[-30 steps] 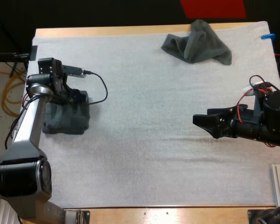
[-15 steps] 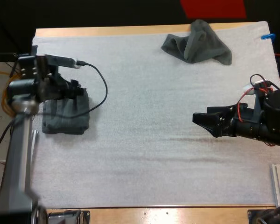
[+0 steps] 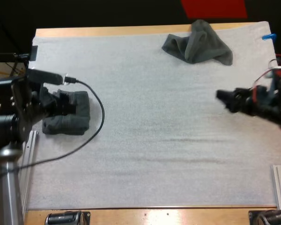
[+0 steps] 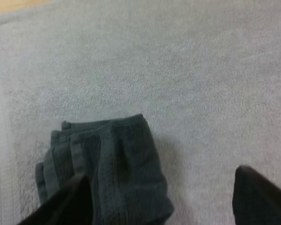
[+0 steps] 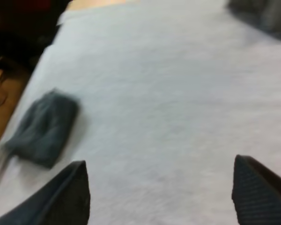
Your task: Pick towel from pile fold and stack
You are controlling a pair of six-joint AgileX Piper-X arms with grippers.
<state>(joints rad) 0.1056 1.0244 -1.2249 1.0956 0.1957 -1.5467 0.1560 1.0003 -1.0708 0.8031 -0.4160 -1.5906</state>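
Both tools spread open, empty. Risk: left tool (image 3: 61,104) hangs high over folded towel (image 3: 78,123) at left, could snag & unfold it if lowered; right tool (image 3: 223,97) may pinch just an edge of crumpled towel (image 3: 199,44).

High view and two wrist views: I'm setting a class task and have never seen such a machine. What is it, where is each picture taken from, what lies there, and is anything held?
It is a robot with two arms at a wooden table covered by a white mat. The high view looks down from behind the arms. Each wrist view comes from a camera riding on one arm and shows that arm's black fingers. On the mat lie a folded dark grey-green towel at the left and a crumpled dark grey-green towel at the far side. The left hand hovers open over the folded towel; the right hand is open above bare mat. Neither holds anything.
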